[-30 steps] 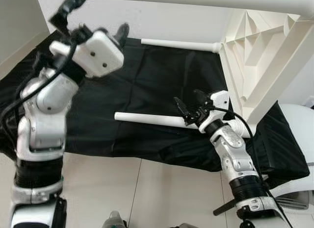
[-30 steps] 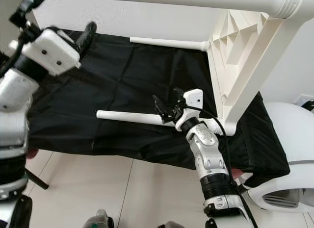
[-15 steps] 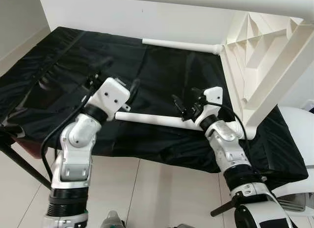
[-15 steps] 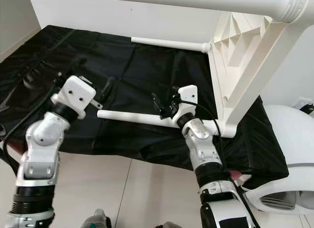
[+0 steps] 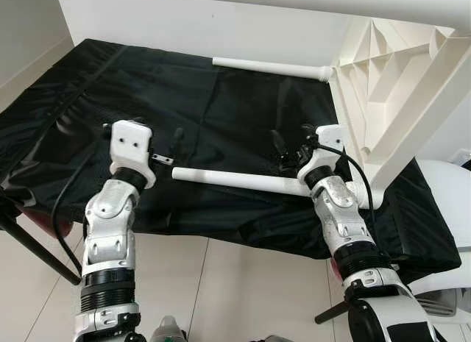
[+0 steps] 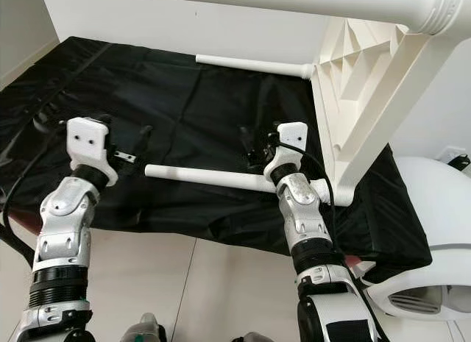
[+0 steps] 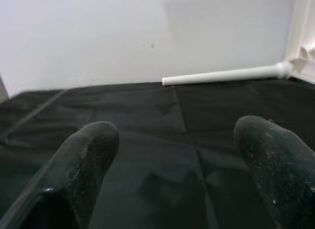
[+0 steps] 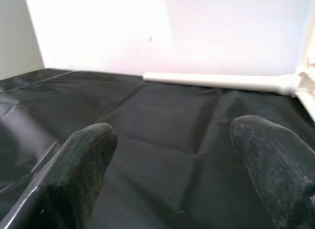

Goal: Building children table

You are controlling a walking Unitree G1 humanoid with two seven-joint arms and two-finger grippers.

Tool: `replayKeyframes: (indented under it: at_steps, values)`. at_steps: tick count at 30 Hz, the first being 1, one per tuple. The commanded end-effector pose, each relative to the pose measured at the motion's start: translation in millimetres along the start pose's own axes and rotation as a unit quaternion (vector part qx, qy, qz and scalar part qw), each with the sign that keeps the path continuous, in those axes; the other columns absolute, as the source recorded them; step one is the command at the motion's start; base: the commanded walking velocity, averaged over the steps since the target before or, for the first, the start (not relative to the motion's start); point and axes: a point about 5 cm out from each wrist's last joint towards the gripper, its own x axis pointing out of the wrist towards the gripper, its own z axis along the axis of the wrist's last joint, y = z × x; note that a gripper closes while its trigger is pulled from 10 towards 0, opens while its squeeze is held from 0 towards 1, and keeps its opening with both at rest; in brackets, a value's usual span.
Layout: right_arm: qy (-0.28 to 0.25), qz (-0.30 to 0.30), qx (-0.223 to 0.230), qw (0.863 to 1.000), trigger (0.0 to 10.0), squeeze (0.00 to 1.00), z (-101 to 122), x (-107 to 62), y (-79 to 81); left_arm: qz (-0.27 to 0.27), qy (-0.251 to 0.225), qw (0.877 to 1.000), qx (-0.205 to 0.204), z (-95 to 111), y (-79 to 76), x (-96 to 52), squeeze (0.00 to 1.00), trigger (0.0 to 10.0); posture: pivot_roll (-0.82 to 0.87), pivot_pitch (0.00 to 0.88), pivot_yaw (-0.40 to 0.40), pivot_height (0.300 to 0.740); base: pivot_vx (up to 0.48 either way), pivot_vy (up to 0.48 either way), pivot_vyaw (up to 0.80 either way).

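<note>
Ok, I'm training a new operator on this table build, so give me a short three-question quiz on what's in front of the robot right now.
1. True or false: the left gripper is shut on the near table leg.
2. Which sheet covers the work surface? A) black cloth B) white paper C) bare wood
3. Fill in: the far table leg joins the white ____ at its right end.

Key: 1. False; both the left gripper and the right gripper are open and hold nothing. 2. A. 3. tabletop, which stands on its edge.
</note>
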Motion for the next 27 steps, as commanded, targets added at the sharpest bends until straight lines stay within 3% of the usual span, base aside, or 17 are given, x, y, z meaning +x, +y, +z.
replayKeyframes:
  at_steps: [1,8,9,12,15,22,27]
  values:
    - [0.002,-0.025,0.001,1.000,10.0,0.00,-1.4,-5.7,-4.0,0.133,0.010,0.991,-0.027,-3.1,9.2,-5.1,0.00,10.0,0.08,0.000,-0.092,0.740,0.000,0.000,0.00]
    - [-0.003,-0.029,-0.007,1.000,10.0,0.00,-6.5,-14.4,7.4,0.148,0.055,0.985,-0.074,-23.3,4.5,-10.4,0.00,10.0,0.07,0.000,-0.085,0.740,0.000,0.000,0.00]
    - [0.000,-0.041,-0.011,0.999,10.0,0.00,-11.7,-17.3,8.8,0.157,0.074,0.978,-0.112,-30.9,5.2,-11.8,0.00,10.0,0.06,0.000,-0.076,0.740,0.000,0.000,0.00]
    - [-0.001,-0.041,-0.004,0.999,10.0,0.00,-15.5,-22.8,10.6,0.163,0.083,0.973,-0.140,-36.5,5.7,-14.2,0.00,10.0,0.05,0.000,-0.069,0.740,0.000,0.000,0.00]
    - [-0.004,-0.036,-0.005,0.999,10.0,0.00,-16.5,-26.8,12.6,0.166,0.083,0.972,-0.144,-37.7,6.2,-15.8,0.00,10.0,0.04,0.000,-0.070,0.740,0.000,0.000,0.00]
    - [-0.030,-0.006,-0.003,1.000,10.0,0.00,-12.3,-39.0,21.5,0.149,0.052,0.982,-0.106,-27.5,0.2,-20.8,0.00,10.0,0.04,0.000,-0.060,0.740,0.000,0.000,0.00]
    - [-0.051,-0.034,-0.025,0.998,10.0,0.00,-7.4,-46.1,20.2,0.144,0.029,0.983,-0.112,-18.8,-8.8,-30.3,0.00,10.0,0.04,0.000,-0.052,0.740,0.000,0.000,0.00]
